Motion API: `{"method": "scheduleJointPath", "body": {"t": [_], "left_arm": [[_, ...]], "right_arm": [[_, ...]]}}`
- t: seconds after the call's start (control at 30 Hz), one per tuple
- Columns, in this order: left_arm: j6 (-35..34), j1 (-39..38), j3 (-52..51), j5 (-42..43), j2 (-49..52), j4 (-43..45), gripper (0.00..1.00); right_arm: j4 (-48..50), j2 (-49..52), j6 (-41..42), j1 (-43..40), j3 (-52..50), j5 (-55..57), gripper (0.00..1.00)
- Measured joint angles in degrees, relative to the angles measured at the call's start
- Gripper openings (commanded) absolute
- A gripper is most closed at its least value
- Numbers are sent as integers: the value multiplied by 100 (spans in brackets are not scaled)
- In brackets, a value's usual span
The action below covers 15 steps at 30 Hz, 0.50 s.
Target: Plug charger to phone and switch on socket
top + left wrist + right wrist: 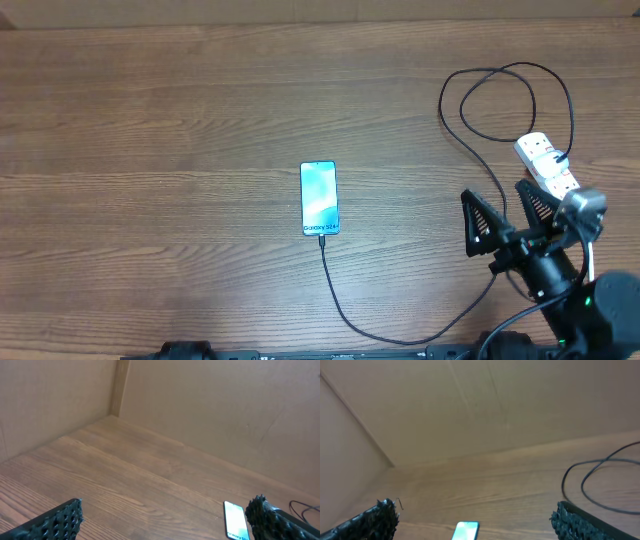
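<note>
Right hand (493, 192): nearest the overhead lens, fingers spread wide with nothing between them, just beside the socket (547, 163).
Left hand (167, 505): fingers show only in its own wrist view, wide and empty.
Phone (320, 198): flat on the mid-worktop (150, 150), well left of the right hand.
Charger (324, 255): one end meets the phone's lower edge, with loops near the socket.
Overhead alone: the socket and the cable's whole run.
Wrist views: part of the phone and part of a cable loop.
</note>
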Motion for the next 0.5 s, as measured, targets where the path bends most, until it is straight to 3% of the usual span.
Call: {"method": "scheduleJointPath", "body": {"t": [0.33,0.5], "left_arm": [[0,0,0,0,0,2,100],[0,-2,0,0,0,2,100]], "right_arm": [[2599,-1770,-26,2,-2218,2,100],[3423,-1930,-20,92,-2962,116,100]]}}
